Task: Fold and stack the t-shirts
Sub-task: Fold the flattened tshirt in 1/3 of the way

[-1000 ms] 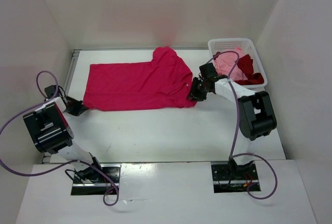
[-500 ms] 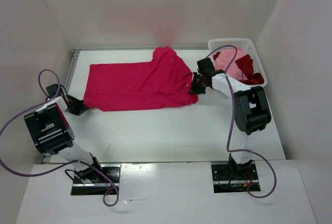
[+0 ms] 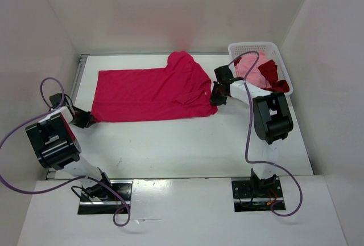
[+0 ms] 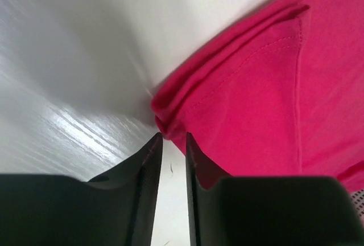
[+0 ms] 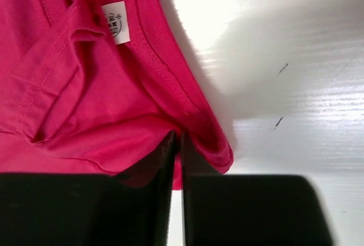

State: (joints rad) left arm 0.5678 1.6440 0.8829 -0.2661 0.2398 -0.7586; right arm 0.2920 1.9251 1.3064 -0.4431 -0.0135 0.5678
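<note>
The crimson-pink t-shirt [image 3: 151, 92] lies spread out on the table [image 3: 187, 143]. The pale pink t-shirt [image 3: 249, 69] and the dark red t-shirt [image 3: 272, 75] sit crumpled in the basket [image 3: 256, 48]. The right gripper [image 5: 176, 138] is almost closed and pinches the crimson-pink collar edge. The left gripper [image 4: 173, 138] has its fingers a little apart at the hem corner and grips nothing.

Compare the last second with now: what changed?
The right arm's elbow swung back and inward, and the right gripper edged away from the near edge at the crimson-pink t-shirt's collar end, now closed on the fabric. The left gripper, basket and the shirt's spread stayed put.
</note>
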